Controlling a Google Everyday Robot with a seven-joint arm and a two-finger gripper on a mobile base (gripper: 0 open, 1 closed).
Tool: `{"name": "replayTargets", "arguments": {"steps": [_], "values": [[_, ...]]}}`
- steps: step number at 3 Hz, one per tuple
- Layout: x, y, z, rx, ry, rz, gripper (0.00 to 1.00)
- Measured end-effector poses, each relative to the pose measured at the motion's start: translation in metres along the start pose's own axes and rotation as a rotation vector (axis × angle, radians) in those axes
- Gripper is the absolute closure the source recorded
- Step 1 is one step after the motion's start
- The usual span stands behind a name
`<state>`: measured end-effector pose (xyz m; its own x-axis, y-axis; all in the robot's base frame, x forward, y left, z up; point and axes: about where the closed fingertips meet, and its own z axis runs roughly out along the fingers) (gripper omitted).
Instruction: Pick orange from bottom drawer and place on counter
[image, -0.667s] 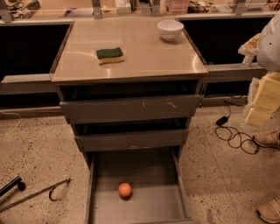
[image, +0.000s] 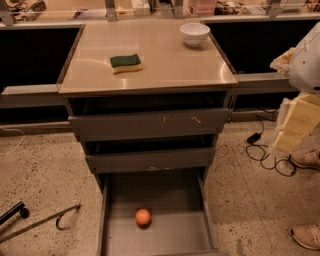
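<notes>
The orange (image: 143, 217) lies on the flat grey floor of the bottom drawer (image: 200, 230), which is pulled open at the foot of the grey cabinet. The beige counter (image: 165, 60) tops the cabinet. My gripper (image: 299, 122), a pale yellowish part below the white arm (image: 307, 60), hangs at the right edge of the view. It is beside the cabinet above the height of the counter top, well above and to the right of the orange, and holds nothing that I can see.
A green-and-yellow sponge (image: 125, 63) and a white bowl (image: 194, 34) sit on the counter. Two shallower drawers (image: 150, 125) are slightly open above the bottom one. A black cable (image: 267, 157) and a person's shoes (image: 306, 235) are on the floor at right, a metal rod (image: 40, 222) at left.
The arm and gripper at the right edge have shifted slightly downward. The orange, the drawers and the things on the counter have not moved.
</notes>
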<state>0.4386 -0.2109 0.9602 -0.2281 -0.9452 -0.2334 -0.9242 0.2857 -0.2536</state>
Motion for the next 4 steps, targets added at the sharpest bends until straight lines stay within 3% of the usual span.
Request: {"name": "replayTargets", "arguments": {"steps": [1, 2, 3, 4], "values": [[-0.015, 0.028, 0.058, -0.054, -0.09, 0.078, 0.0], [-0.04, 0.072, 0.144, -0.174, -0.187, 0.156, 0.0], [-0.063, 0.122, 0.261, -0.282, -0.24, 0.241, 0.0], [-0.063, 0.122, 0.261, -0.281, -0.241, 0.241, 0.0]]}}
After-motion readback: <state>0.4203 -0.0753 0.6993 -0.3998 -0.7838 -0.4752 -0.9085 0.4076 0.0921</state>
